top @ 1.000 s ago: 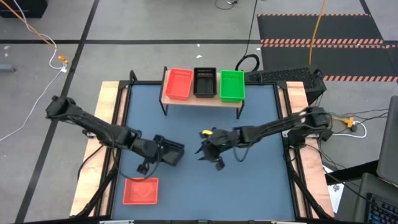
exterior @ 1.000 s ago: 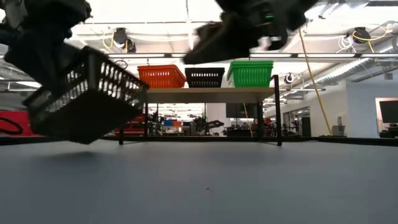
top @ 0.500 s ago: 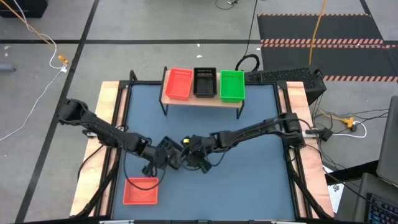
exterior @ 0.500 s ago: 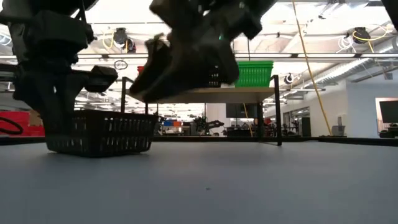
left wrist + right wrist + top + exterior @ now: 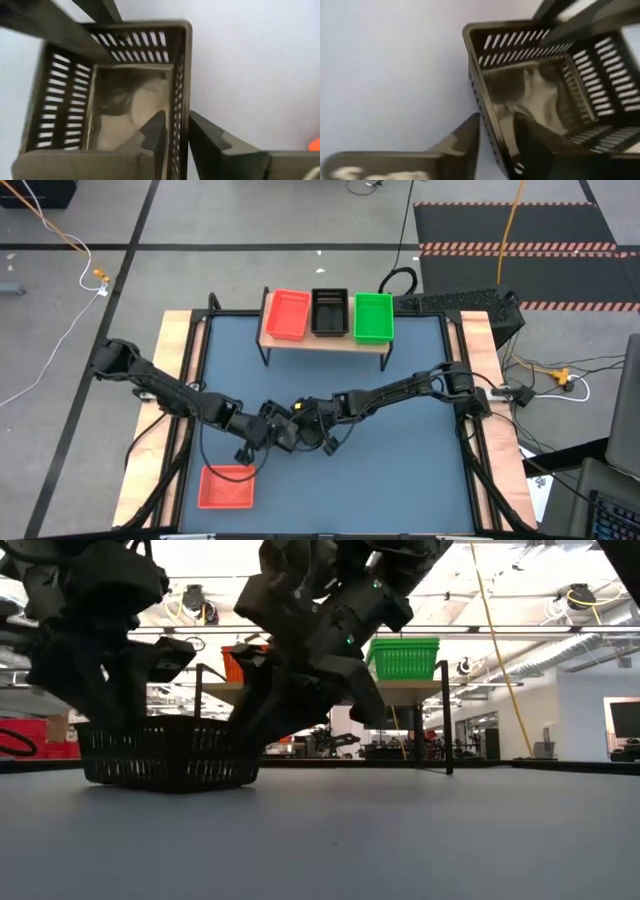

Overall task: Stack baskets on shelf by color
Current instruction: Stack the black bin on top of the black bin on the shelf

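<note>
A black slatted basket stands flat on its bottom on the table in the low view, between my two grippers. My left gripper is at its left side and my right gripper at its right side, each partly open around a wall of it. The wooden shelf stands at the far edge and carries a red basket, a black basket and a green basket side by side. Another red basket rests on the table near the left front corner. My left gripper is opening around a side wall of the black basket, one finger inside and one outside. It comes from above, slanting in from the table's left. The basket's bottom is on the table. My right gripper has the opposite side wall between its fingers, one finger inside and one outside. It comes from above, slanting in from the table's right. The basket stands upright on the table.
The shelf's thin black legs stand on the far part of the table. Both arms cross the table's middle and meet at the basket. Wooden borders run along the table's left and right sides. Open blue table surface lies toward the near right.
My left gripper has brought the black basket down from a tilted, lifted pose until it stands flat on the table, shifting slightly toward the right. My right gripper has moved toward the table's left and down, and its fingers now stand over the basket's right wall.
</note>
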